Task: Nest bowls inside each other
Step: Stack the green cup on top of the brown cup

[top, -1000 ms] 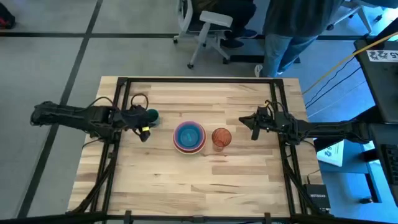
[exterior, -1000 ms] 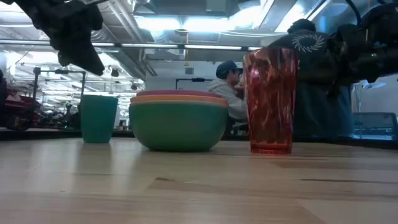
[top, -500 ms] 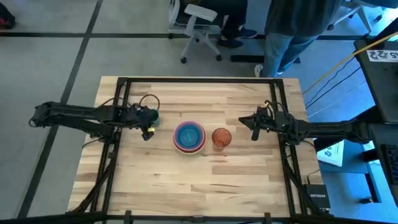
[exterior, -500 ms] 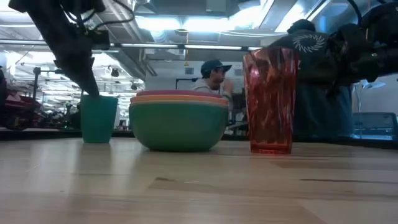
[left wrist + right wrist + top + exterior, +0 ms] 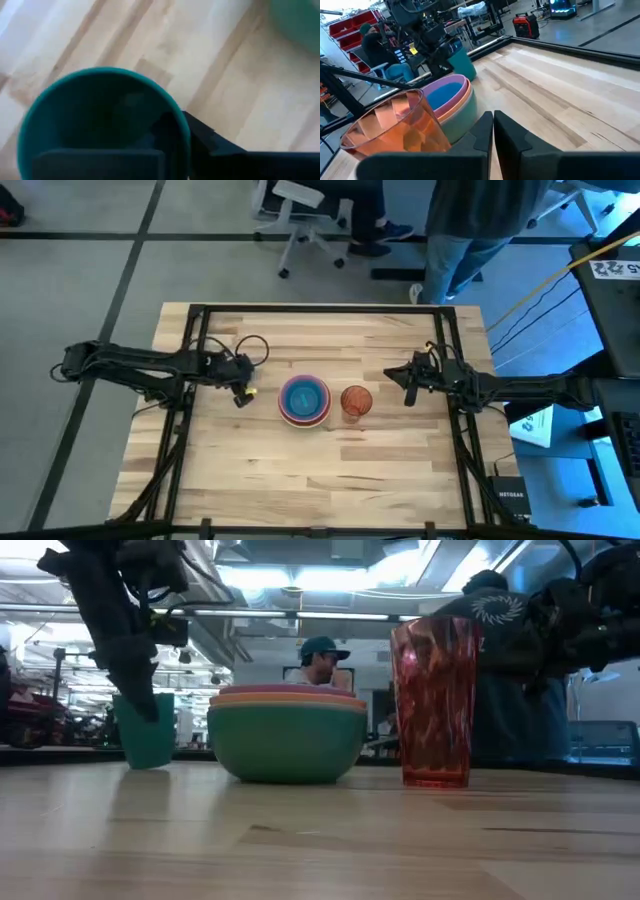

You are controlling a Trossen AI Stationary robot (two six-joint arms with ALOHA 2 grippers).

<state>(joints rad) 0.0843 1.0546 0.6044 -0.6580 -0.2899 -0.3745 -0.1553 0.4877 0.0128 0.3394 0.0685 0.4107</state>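
The butcher-block table [image 5: 330,460] fills the middle of the high view, framed by a dark rail, with grey floor at the frame's left. In the low view, a bright workshop with shelving lies behind it. At the left of the high view the left gripper [image 5: 240,380] grips the dark-teal cup [image 5: 146,730], one finger inside the rim and one outside in the left wrist view; the cup is tilted, its lower edge on the wood. Bare wood separates it from the stacked bowls [image 5: 304,400] at centre: green outermost, then orange and pink, with a blue one on top. Just right of the stack, apart from it, stands the reddish-brown cup [image 5: 356,401], upright. Farther right the right gripper [image 5: 407,385] hovers above the table with its fingers pressed together on nothing. An office chair [image 5: 300,205] and a person's legs [image 5: 455,250] occupy the top of the frame. The table's lower half is open wood.
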